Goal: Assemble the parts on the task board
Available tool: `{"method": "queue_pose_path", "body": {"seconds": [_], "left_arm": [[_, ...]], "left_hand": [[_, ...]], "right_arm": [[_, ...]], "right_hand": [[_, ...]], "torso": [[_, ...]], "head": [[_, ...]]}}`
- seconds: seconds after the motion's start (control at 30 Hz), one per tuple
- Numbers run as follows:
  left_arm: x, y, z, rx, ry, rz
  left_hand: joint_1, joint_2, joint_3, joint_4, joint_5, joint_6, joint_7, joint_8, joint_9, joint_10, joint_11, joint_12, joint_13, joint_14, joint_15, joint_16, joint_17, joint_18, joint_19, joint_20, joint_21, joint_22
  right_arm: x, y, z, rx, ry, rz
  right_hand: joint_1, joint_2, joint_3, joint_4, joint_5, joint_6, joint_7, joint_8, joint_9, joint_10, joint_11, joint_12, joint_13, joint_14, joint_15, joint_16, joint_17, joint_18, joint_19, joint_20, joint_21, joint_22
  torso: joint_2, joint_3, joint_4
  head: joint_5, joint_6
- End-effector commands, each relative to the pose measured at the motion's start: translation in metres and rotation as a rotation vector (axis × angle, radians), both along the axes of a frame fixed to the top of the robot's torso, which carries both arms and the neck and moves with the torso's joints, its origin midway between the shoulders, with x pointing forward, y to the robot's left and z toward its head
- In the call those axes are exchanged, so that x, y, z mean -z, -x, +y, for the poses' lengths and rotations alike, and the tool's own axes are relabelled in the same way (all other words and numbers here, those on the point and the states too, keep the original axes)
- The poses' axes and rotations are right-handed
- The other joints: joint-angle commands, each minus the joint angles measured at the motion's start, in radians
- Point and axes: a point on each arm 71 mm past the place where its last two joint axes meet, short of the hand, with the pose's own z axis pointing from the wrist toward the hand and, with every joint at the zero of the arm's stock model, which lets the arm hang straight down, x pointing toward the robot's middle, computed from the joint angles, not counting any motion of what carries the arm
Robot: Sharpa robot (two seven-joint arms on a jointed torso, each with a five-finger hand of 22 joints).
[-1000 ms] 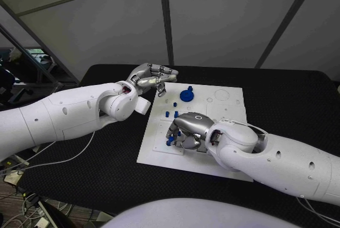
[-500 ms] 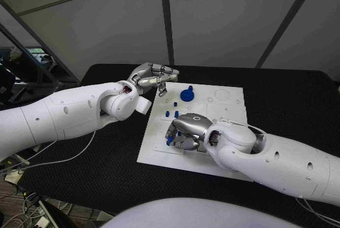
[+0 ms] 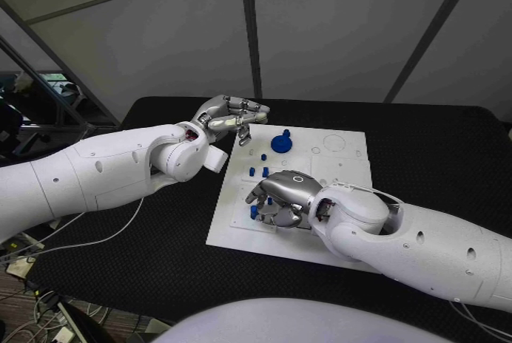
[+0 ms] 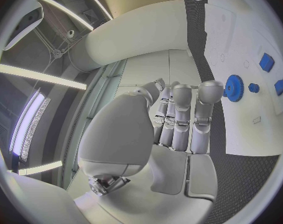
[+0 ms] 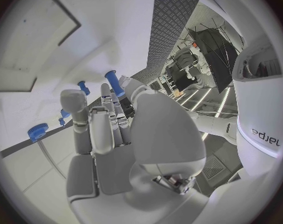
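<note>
Right hand (image 3: 280, 200) shifts slightly lower on the task board (image 3: 331, 164), releasing a blue peg (image 5: 114, 83); left hand (image 3: 227, 116) stays curled, holding nothing.

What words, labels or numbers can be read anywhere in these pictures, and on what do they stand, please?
No text reads clearly.
White arm casing, right wrist view: dark lettering, mirrored and bent, too distorted to read.
task board: faint engraved outlines, no legible lettering.
left hand and right hand: no markings.
</note>
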Motion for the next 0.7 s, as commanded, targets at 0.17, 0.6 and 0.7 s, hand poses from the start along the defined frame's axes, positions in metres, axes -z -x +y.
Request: {"method": "queue_pose_path", "body": {"seconds": [0.17, 0.6, 0.7], "left_arm": [[-0.001, 0.0, -0.001, 0.015, 0.008, 0.004], [0.001, 0.0, 0.006, -0.004, -0.001, 0.003], [0.001, 0.0, 0.008, -0.007, -0.004, 0.004]], "left_hand": [[-0.001, 0.009, -0.002, -0.006, 0.005, 0.001, 0.002, 0.006, -0.001, -0.005, -0.003, 0.006, 0.001, -0.005, 0.0, 0.006, -0.001, 0.01, 0.006, 0.002, 0.003, 0.001], [-0.001, 0.008, -0.003, -0.006, 0.004, 0.0, 0.002, 0.006, -0.001, -0.006, -0.002, 0.006, 0.001, -0.006, 0.0, 0.005, -0.002, 0.01, 0.006, 0.002, 0.003, 0.001], [-0.001, 0.008, -0.003, -0.006, 0.004, 0.0, 0.002, 0.006, -0.001, -0.006, -0.002, 0.006, 0.001, -0.007, 0.0, 0.005, -0.003, 0.01, 0.006, 0.002, 0.003, 0.0]], "right_arm": [[-0.015, 0.006, -0.007, -0.005, -0.16, -0.071], [-0.028, -0.01, -0.12, 0.312, -0.251, 0.187], [-0.029, -0.009, -0.146, 0.394, -0.245, 0.223]], "right_hand": [[-0.009, -0.018, -0.023, -0.001, -0.018, -0.006, 0.001, 0.003, 0.003, -0.022, 0.003, 0.003, 0.003, 0.043, -0.001, 0.004, 0.003, 0.0, -0.004, 0.0, -0.005, -0.002], [-0.038, -0.014, -0.084, 0.015, 0.019, 0.158, -0.014, 0.083, 0.039, 0.233, -0.046, 0.232, 0.134, 0.053, -0.038, 0.029, 0.041, -0.01, 0.033, -0.026, 0.033, 0.056], [-0.058, -0.012, -0.136, 0.026, 0.082, 0.165, -0.048, 0.11, 0.053, 0.247, -0.063, 0.589, 0.496, 0.066, -0.062, 0.066, 0.103, -0.022, 0.064, -0.042, 0.065, 0.1]], "torso": [[-0.001, 0.0009, -0.0013], [-0.015, -0.0031, -0.0147], [-0.018, -0.0041, -0.0195]], "head": [[-0.005, 0.007], [-0.087, 0.043], [-0.113, 0.054]]}}
